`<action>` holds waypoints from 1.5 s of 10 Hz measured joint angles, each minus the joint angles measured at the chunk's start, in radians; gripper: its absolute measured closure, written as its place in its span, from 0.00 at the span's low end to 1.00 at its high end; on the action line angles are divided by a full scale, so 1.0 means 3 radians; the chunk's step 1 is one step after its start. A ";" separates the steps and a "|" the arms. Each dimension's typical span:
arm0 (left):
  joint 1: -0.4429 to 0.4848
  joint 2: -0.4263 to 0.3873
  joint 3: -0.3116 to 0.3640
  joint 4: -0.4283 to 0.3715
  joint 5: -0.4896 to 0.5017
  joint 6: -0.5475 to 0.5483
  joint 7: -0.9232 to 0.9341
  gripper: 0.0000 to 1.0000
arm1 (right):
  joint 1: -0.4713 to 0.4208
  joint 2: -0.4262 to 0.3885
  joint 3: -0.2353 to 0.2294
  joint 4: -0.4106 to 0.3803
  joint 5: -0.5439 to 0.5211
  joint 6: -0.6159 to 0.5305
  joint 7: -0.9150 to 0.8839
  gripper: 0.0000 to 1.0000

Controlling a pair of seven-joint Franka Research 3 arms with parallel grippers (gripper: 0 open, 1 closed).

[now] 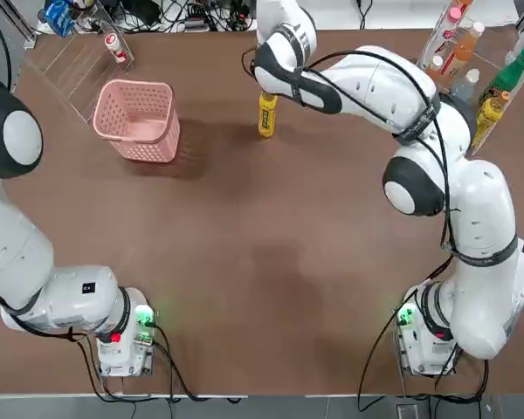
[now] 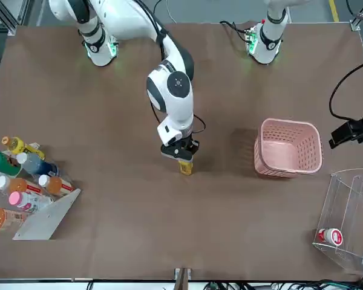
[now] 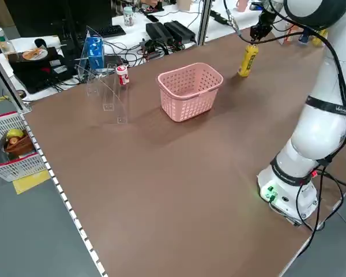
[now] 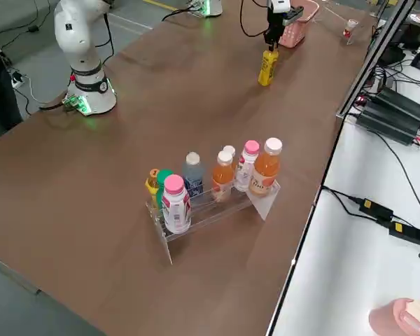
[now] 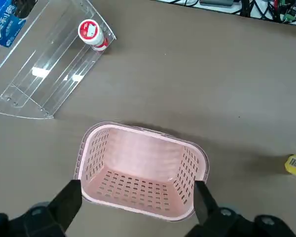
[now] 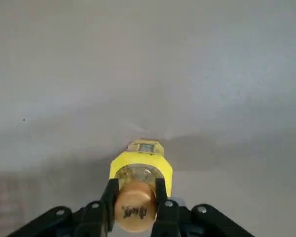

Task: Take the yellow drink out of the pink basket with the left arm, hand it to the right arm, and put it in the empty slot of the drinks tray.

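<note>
Top view: beyond the pink basket (image 1: pixel 138 120), on its right-arm side, the yellow drink (image 1: pixel 267 115) stands near-upright under the right arm (image 1: pixel 367 96), the nearer one.
Right wrist view: the right gripper (image 6: pixel 137 190) is closed on the bottle just by its cap, whose dark characters I can't read.
Left wrist view: the left gripper (image 5: pixel 138 196), wide apart and holding nothing, hangs over the basket.

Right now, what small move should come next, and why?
Probably a short straight lift by the right tool: its fingers are closed at the cap end of the yellow drink, out on the table beside the pink basket, while the drinks tray lies well away. The left tool hangs open over the basket and seems unneeded.
</note>
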State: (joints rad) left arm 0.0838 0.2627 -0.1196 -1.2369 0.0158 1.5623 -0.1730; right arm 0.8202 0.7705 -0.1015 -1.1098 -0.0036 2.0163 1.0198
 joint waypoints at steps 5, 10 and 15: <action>0.0001 0.0000 0.0001 0.0002 0.0000 0.0000 0.0000 0.00 | -0.0078 -0.0673 -0.0144 0.0008 0.0013 -0.0555 -0.0231 0.66; 0.0002 0.0000 0.0002 0.0003 0.0000 0.0000 0.0000 0.00 | -0.1058 -0.1719 -0.0188 -0.0346 0.0021 -0.1445 -0.1788 0.66; -0.0010 0.0000 -0.0002 0.0003 0.0000 0.0000 0.0000 0.00 | -0.2317 -0.2050 -0.0212 -0.0403 0.0014 -0.2006 -0.3794 0.66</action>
State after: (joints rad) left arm 0.0809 0.2625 -0.1203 -1.2359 0.0157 1.5623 -0.1730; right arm 0.1251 0.1556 -0.1652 -1.2306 0.0007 1.4145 -0.1184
